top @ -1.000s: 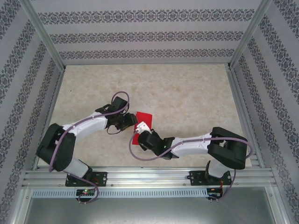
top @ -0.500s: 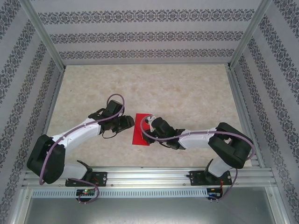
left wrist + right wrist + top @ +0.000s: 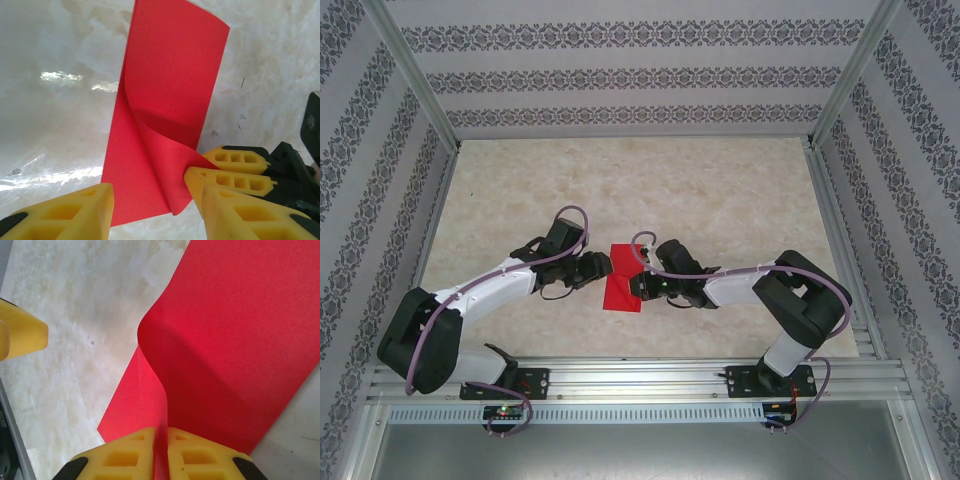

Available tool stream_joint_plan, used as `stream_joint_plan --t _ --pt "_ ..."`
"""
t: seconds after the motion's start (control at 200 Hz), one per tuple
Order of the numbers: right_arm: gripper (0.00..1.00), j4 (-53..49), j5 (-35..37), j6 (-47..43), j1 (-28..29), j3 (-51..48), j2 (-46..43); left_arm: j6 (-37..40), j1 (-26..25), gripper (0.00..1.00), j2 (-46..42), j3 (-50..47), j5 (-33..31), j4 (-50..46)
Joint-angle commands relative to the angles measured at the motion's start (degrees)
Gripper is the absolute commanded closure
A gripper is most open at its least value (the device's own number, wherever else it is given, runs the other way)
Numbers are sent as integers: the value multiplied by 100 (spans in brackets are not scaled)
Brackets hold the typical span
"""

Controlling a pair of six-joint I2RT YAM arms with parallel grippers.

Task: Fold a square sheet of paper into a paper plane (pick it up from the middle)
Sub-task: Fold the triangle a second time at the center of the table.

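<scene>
**Right gripper**. At the lower middle of the right wrist frame, its fingers are pressed nearly together. A raised flap of the square sheet of paper is pinched between them.

**Left gripper**. Its fingers are spread wide along the bottom of the left wrist frame and nothing is held. The sheet's near end lies between them; whether it is touched cannot be told.

**Sheet.** It is located at the centre of the overhead frame, between the two grippers. Most of it lies flat on the table, with one corner curled up and over.

**Step judged in hand.** A diagonal corner fold on the already halved sheet, with the flap carried across the flat part. No dart shape is formed yet.

**Next move, as judged.** The flap is to be laid edge on edge and the crease pressed flat. The flat part is to be pinned by the free gripper so that slipping is prevented.

**Surroundings.** Patterned walls are noted across the top of the overhead frame, and a metal rail along its bottom.

**In the way.** Only the grippers themselves, which are crowded close over the sheet; contact between them is the risk judged.
</scene>
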Motion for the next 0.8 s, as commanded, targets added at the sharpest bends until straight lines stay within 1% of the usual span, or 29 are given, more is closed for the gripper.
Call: stream_joint_plan --t 0.0,0.35,0.599,0.794 --pt "86 180 -256 99 -89 -42 93 46 -160 50 133 27 166 268" --pt "85 -101 -443 -56 -247 149 239 29 -375 53 428 118 138 332" --pt "85 -346 -594 -179 -319 307 267 3 -473 59 650 118 119 384" --pt "85 -751 -650 -400 -404 487 257 -84 -519 68 722 11 6 439"
